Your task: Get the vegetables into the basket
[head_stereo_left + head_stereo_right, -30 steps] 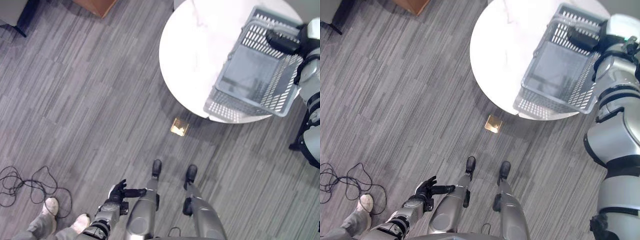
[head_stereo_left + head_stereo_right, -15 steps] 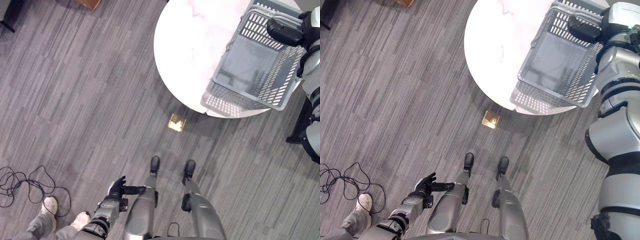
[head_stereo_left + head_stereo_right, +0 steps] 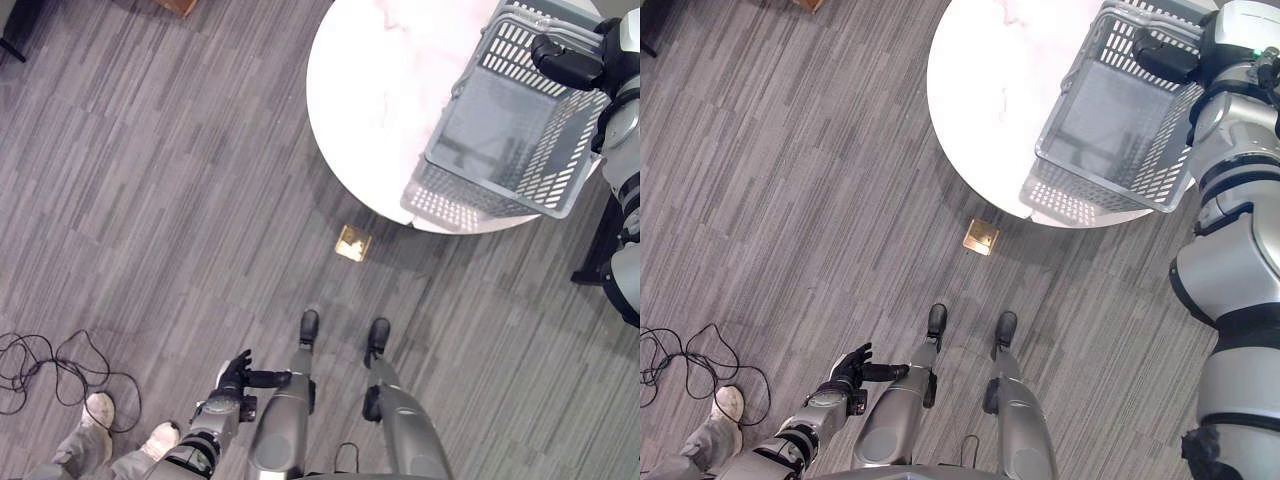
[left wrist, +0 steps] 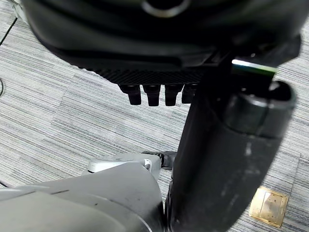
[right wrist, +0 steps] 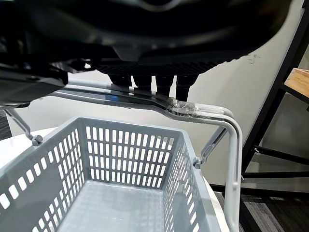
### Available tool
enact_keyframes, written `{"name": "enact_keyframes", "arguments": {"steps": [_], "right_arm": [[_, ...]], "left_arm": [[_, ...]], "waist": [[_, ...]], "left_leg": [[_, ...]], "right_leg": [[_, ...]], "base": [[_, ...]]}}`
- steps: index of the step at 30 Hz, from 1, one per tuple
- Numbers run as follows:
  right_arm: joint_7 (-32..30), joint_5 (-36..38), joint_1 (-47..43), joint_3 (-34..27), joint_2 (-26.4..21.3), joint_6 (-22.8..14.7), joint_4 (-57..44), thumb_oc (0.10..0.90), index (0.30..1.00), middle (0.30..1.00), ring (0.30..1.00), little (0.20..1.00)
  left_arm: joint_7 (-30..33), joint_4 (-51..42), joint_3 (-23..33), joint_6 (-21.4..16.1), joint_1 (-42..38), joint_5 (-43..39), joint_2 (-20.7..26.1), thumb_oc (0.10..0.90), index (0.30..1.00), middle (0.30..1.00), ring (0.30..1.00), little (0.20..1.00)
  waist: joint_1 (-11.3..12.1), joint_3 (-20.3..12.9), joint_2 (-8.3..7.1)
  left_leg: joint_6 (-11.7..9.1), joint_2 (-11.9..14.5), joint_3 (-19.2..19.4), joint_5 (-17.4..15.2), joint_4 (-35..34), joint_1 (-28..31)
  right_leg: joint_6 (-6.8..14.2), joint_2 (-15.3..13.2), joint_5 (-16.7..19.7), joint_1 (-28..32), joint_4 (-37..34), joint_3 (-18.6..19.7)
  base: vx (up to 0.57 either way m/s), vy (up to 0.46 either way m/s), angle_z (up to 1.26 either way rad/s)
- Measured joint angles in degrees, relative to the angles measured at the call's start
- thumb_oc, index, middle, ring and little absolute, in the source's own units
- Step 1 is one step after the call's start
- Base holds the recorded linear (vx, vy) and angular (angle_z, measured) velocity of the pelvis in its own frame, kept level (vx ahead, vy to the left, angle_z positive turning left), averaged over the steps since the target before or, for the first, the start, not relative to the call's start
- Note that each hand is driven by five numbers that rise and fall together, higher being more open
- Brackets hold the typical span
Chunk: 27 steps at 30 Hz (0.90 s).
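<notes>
We look down on a grey striped carpet floor [image 3: 180, 180], the largest thing here, running under everything else. At the upper right stands a round white marble table [image 3: 380, 90]. A grey plastic basket [image 3: 500, 130] with perforated walls stands flat on the table's right part, its lower corner near the table's front edge; we see nothing lying inside it, and we can make out no vegetables on the table or the floor. Our right hand [image 3: 565, 68] is at the basket's far upper rim, and in the right wrist view its fingers [image 5: 145, 79] are open over the basket's grey handle [image 5: 193, 110], not gripping it. Our left hand [image 3: 848, 368] hangs low at the lower left, above the floor, touching nothing, with its fingers loosely spread and thumb out. A person's pale shoes [image 3: 100, 410] and grey trouser legs show at the bottom left corner. On the floor just in front of the table sits a small brass floor plate [image 3: 353, 243].
</notes>
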Motion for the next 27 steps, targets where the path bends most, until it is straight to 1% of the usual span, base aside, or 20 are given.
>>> {"name": "enact_keyframes", "arguments": {"steps": [3, 5, 10, 13, 15, 17, 18, 22, 23, 24, 27], "right_arm": [[1.5, 1.1, -1.0, 0.6, 0.5, 0.0, -0.2, 0.9, 1.0, 1.0, 1.0, 1.0], [2.4, 1.5, -1.6, 0.7, 0.9, 0.0, 0.1, 0.9, 1.0, 1.0, 1.0, 1.0], [2.3, 1.9, -3.2, 1.4, 2.1, 0.1, 0.4, 0.9, 1.0, 1.0, 1.0, 1.0], [2.5, 1.8, -4.4, 4.0, 2.7, 0.0, -0.3, 0.9, 1.0, 1.0, 1.0, 1.0], [2.8, 0.7, -5.0, 8.2, 2.6, 0.1, -1.6, 0.9, 1.0, 1.0, 1.0, 1.0], [3.3, -0.1, -5.9, 9.3, 2.6, -0.3, -2.5, 0.9, 1.0, 1.0, 1.0, 1.0], [3.7, -0.5, -6.1, 9.1, 2.7, -1.1, -3.4, 0.4, 0.3, 0.3, 0.3, 0.3], [3.8, -0.5, -6.1, 9.1, 4.6, -1.4, -3.6, 0.4, 0.3, 0.3, 0.3, 0.3], [3.8, -0.5, -6.2, 9.0, 4.6, -1.5, -3.6, 0.52, 0.467, 0.467, 0.467, 0.467], [3.9, -0.5, -6.2, 9.0, 4.6, -1.5, -3.5, 0.9, 1.0, 1.0, 1.0, 1.0], [3.9, -0.5, -6.2, 9.0, 4.7, -1.5, -3.2, 0.9, 1.0, 1.0, 1.0, 1.0]], "left_arm": [[-0.2, 0.0, 0.0, 0.0, -0.2, 0.0, 0.6, 0.9, 1.0, 1.0, 1.0, 1.0], [-0.3, 0.0, 0.0, 0.0, -0.2, 0.0, 0.6, 0.9, 1.0, 1.0, 1.0, 1.0], [-0.3, 0.0, 0.0, -0.1, -0.3, -0.6, 0.6, 0.9, 1.0, 1.0, 1.0, 1.0], [-0.3, 0.0, 0.1, -0.1, -0.4, -1.2, 0.5, 0.9, 1.0, 1.0, 1.0, 1.0], [-0.3, 0.0, 0.1, -0.1, -0.4, -1.7, 0.5, 0.9, 1.0, 1.0, 1.0, 1.0], [-0.4, 0.0, 0.1, -0.1, -0.5, -1.7, 0.5, 0.9, 1.0, 1.0, 1.0, 1.0], [-0.4, 0.0, 0.1, -0.1, -0.5, -1.7, 0.4, 0.9, 1.0, 1.0, 1.0, 1.0], [-0.4, 0.0, 0.1, -0.1, -0.6, -1.8, 0.3, 0.9, 1.0, 1.0, 1.0, 1.0], [-0.4, 0.0, 0.1, -0.1, -0.7, -1.8, 0.3, 0.9, 1.0, 1.0, 1.0, 1.0], [-0.4, 0.0, 0.1, -0.1, -0.7, -1.8, 0.3, 0.9, 1.0, 1.0, 1.0, 1.0], [-0.4, 0.0, 0.1, -0.1, -0.7, -2.3, 0.2, 0.9, 1.0, 1.0, 1.0, 1.0]], "waist": [[-0.3, 0.3, -0.56], [-0.3, 0.3, -0.58], [-0.2, 0.3, -0.57], [0.0, 0.3, -0.57], [0.1, 0.3, -0.58], [0.1, 0.3, -0.57], [0.2, 0.3, -0.58], [0.5, 0.3, -0.58], [0.6, 0.3, -0.59], [0.6, 0.3, -0.59], [0.7, 0.3, -0.6]], "left_leg": [[0.0, 0.1, 0.0, 0.0, 0.1, 0.0], [0.0, 0.1, 0.0, 0.0, 0.2, 0.0], [0.0, 0.0, 0.1, 0.0, 0.5, -1.0], [-0.1, 0.1, 0.0, 0.0, 0.6, -1.3], [-0.1, 0.1, -0.1, 0.1, 0.6, -1.4], [-0.1, 0.1, -0.2, 0.1, 0.7, -1.5], [-0.2, 0.2, -0.3, 0.2, 0.7, -1.5], [-0.3, 0.2, -0.4, 0.2, 0.7, -1.6], [-0.3, 0.2, -0.5, 0.2, 0.7, -1.6], [-0.3, 0.2, -0.6, 0.2, 0.8, -1.6], [-0.3, 0.1, -0.7, 0.3, 0.8, -1.6]], "right_leg": [[0.0, 0.1, 0.1, 0.0, 0.0, 0.0], [0.0, 0.0, 0.1, 0.0, 0.0, 0.0], [0.0, 0.0, 0.3, -0.8, 0.0, 0.1], [0.0, 0.0, 0.4, -1.0, 0.0, -0.1], [0.0, 0.1, 0.4, -1.0, 0.0, -0.2], [0.0, 0.1, 0.4, -1.0, 0.0, -0.4], [0.0, 0.1, 0.4, -1.0, 0.0, -0.5], [-0.1, 0.1, 0.4, -1.0, 0.0, -0.8], [-0.1, 0.1, 0.4, -0.9, 0.0, -0.8], [-0.1, 0.1, 0.4, -0.9, 0.0, -0.9], [0.0, 0.1, 0.4, -0.8, 0.0, -1.0]], "base": [[0.0, 0.0, 0.0], [-0.02, 0.01, 0.0], [0.0, 0.0, 0.0], [0.0, -0.005, 0.01], [-0.01, -0.01, 0.03], [0.0, -0.006, 0.02], [0.01, -0.012, 0.04], [0.0, -0.001, 0.04], [0.0, 0.009, 0.04], [0.0, 0.012, 0.04], [0.0, 0.0, 0.0]]}}
